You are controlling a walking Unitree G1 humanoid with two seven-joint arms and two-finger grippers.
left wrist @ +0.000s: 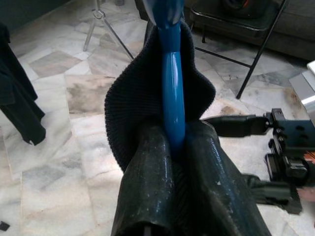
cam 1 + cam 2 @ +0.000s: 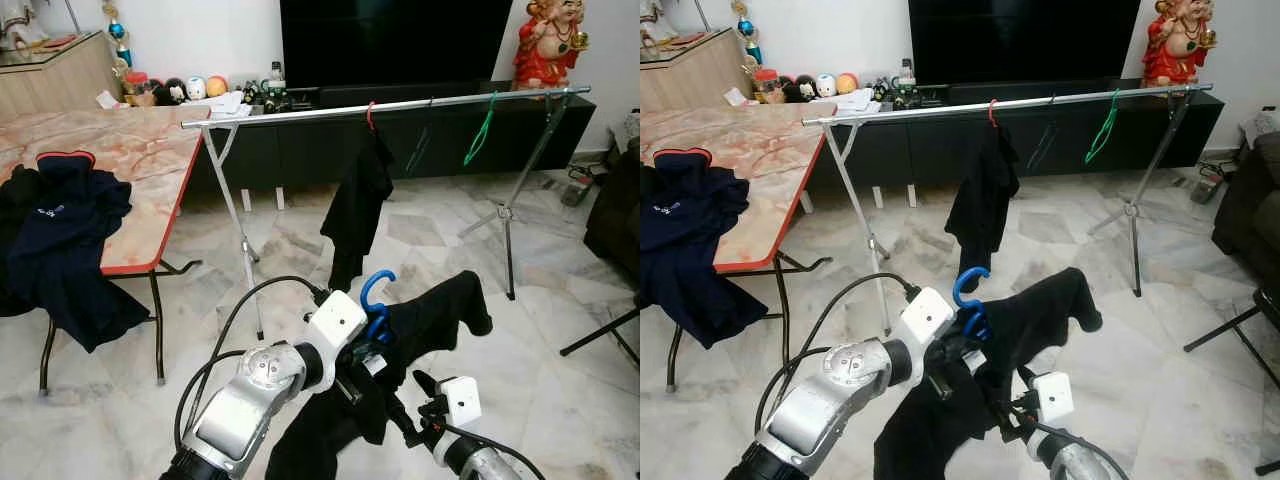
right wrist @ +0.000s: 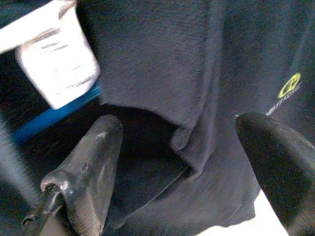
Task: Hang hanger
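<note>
hangers: 4 — blue, red, dark, green | rails: 1 | tables: 1

Left claw: clamped on blue hanger
Black knit garment: draped around hanger
Floor: marble tiles

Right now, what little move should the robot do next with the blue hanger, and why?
Probably hold the left tool still while the right one grips the shirt to fit it on the hanger. The left tool is shut on the blue hanger, whose shirt hangs far below the rail. The bare stretch of rail, left of the red hanger, looks like the spot for later.
</note>
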